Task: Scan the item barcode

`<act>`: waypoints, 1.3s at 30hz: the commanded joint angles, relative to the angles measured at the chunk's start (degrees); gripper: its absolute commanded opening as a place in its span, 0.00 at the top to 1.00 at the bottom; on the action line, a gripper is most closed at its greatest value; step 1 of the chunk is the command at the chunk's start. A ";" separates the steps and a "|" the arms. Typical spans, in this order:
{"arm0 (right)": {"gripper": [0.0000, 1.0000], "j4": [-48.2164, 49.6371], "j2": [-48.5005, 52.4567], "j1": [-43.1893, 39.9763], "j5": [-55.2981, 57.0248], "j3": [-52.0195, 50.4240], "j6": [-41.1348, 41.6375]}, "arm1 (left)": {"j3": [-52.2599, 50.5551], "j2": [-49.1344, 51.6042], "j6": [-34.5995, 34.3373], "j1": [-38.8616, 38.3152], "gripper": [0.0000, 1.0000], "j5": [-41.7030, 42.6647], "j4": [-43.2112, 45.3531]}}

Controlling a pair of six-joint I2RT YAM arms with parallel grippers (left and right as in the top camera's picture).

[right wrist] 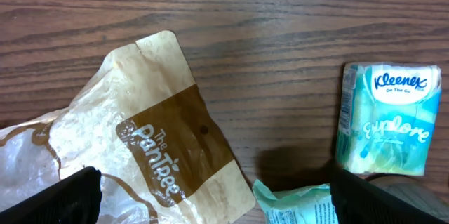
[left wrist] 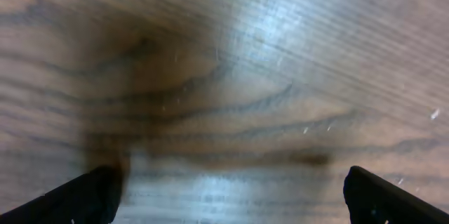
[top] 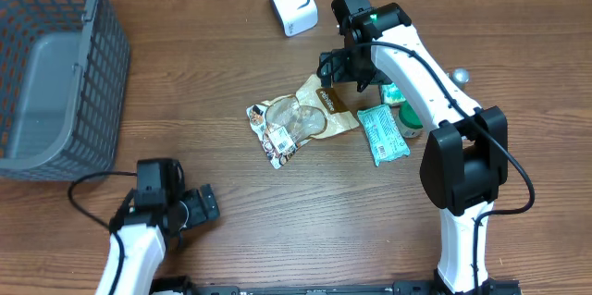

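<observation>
One wooden table [top: 231, 45] carries everything, and a brown bag [top: 301, 119] lying flat near its middle serves as the reference for the rest. Next in size is a grey mesh basket [top: 55, 73], well apart from the bag to its left and further back. The right arm [top: 462, 161], white with black joints, rises to the right of the bag and bends over toward the bag's rear right end. The left arm [top: 129, 249] sits well to the front and left of the bag. The bag itself is part brown with white lettering and part clear film, with a printed label at its left end. A teal packet [top: 382, 135] lies just beside the bag's right edge. A white scanner [top: 292, 2] stands behind the bag, clear of it. A pale tissue pack [right wrist: 388, 120] lies to the right of the bag's rear end, behind the teal packet. The right tool [right wrist: 224, 203] hangs over the bag's brown lettered end with its fingers spread wide and nothing between them; it does not touch the bag. The left tool [left wrist: 231, 196] is over bare wood far from the bag, fingers likewise wide apart and empty.
</observation>
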 commanded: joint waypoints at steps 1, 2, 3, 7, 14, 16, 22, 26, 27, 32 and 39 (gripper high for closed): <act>0.00 0.11 0.17 0.09 -0.24 -0.24 0.39 | -4.02 -4.22 -1.99 -0.26 0.00 0.22 5.35; 0.00 0.11 0.17 0.09 -0.24 -0.24 0.39 | -4.57 -4.98 -2.01 -0.26 0.00 0.22 7.08; 0.00 0.11 0.17 0.09 -0.24 -0.24 0.42 | -5.31 -6.03 -2.01 -0.26 0.00 0.24 9.92; 0.00 0.11 0.17 0.09 -0.24 -0.24 0.39 | -8.15 -10.14 -2.01 -0.26 0.00 1.55 19.71; 0.00 0.11 0.17 0.09 -0.24 -0.24 0.39 | -16.31 -17.53 -2.01 -0.28 0.00 6.03 37.44; 0.00 0.11 0.17 0.09 -0.24 -0.24 0.39 | -19.32 -19.58 -2.03 -0.26 0.00 7.10 42.12; 0.00 0.11 0.17 0.09 -0.24 -0.24 0.39 | -22.67 -25.22 -1.49 -0.31 0.00 8.26 44.76; 0.00 0.11 0.17 0.09 -0.24 -0.24 0.39 | -22.69 -29.92 -1.31 -0.31 0.00 7.69 38.97; 0.00 0.11 0.17 0.09 -0.24 -0.24 0.39 | -22.69 -32.54 -0.92 -0.26 0.00 7.50 35.85; 0.00 0.11 0.17 0.09 -0.24 -0.24 0.39 | -22.69 -39.91 2.49 -0.28 0.00 7.32 31.39; 0.00 0.11 0.17 0.09 -0.24 -0.24 0.39 | -22.69 -48.26 5.35 -0.26 0.00 6.82 31.28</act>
